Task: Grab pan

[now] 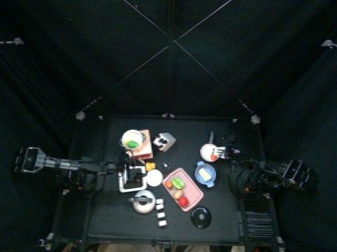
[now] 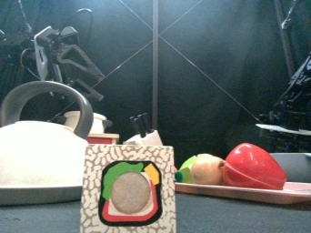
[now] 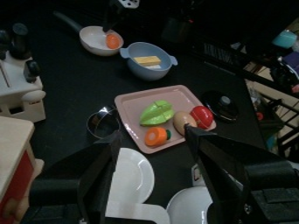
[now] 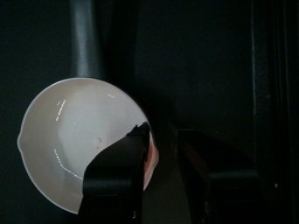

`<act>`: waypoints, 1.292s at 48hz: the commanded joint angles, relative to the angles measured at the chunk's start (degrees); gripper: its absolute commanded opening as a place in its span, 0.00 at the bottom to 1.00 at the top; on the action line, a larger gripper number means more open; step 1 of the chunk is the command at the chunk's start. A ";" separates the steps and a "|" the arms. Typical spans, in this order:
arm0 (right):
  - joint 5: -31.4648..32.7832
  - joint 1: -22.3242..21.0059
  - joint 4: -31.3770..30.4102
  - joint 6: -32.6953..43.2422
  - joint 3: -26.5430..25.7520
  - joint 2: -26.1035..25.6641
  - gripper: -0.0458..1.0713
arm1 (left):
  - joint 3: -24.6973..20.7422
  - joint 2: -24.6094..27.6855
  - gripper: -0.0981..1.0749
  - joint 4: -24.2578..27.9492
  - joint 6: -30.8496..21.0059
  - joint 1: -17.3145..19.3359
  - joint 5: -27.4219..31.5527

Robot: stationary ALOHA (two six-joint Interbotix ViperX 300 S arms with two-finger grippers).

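The pan [image 1: 211,151] is small and white with a dark handle, at the table's right middle, with an orange ball in it. It also shows in the left wrist view [image 3: 100,39]. In the right wrist view the pan [image 4: 76,131] takes up the left part of the picture. My right gripper [image 4: 153,162] sits at the right side of its rim, its jaws close together on the rim. In the top view the right gripper [image 1: 226,156] touches the pan's right side. My left gripper [image 3: 158,171] is open and empty, above a white plate [image 3: 135,179] at the table's left middle.
A pink tray [image 3: 131,98] holds vegetables and a red pepper [image 2: 253,166]. A blue bowl [image 3: 149,59] stands beside the pan. A black lid [image 3: 222,107], a white kettle [image 2: 43,146] and a picture box [image 2: 127,187] stand near the front.
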 commanded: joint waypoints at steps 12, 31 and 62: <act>-1.93 -1.23 -0.62 -0.09 -1.58 1.76 0.60 | -0.53 -0.09 0.88 0.00 0.09 0.18 -0.26; -1.85 -1.23 -0.44 0.44 -2.72 1.05 0.42 | -0.53 -0.09 0.88 -0.09 0.09 0.18 -0.26; -2.02 -1.23 -0.62 0.26 -3.69 -0.35 0.42 | -0.53 -0.18 0.88 0.00 0.09 0.18 -0.26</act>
